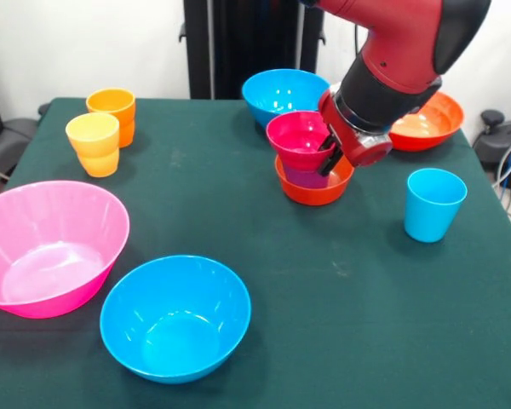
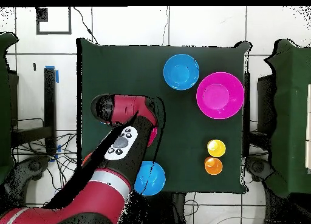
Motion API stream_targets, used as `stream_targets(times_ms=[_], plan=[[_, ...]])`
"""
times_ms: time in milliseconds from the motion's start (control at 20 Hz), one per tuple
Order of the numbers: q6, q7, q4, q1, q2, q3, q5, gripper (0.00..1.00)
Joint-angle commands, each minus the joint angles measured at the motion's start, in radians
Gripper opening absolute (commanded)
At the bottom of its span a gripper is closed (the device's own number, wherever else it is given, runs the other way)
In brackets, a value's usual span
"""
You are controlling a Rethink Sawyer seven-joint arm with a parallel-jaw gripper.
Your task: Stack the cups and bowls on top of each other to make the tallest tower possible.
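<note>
My fingers [image 1: 327,158] pinch the pink bowl's [image 1: 300,136] rim — it sits on the purple cup [image 1: 305,177], making the tower [image 1: 311,162] taller.

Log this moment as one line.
gripper on magenta bowl rim | tower: orange-red bowl, purple cup, magenta bowl

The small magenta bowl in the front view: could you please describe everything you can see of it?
The small magenta bowl is round, glossy plastic, upright, mouth up. It tops the tower, sitting on a purple cup inside the small orange-red bowl, mid-table before a blue bowl. The gripper is at its right rim; contact is unclear.
</note>
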Motion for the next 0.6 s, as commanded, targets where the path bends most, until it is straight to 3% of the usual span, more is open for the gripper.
stream_targets(times_ms=[50,600], plan=[[0.043,0.063,0.015,-0.003,0.064,0.175,0.039,0.0],[0.105,0.068,0.067,0.004,0.041,0.198,0.073,0.0]])
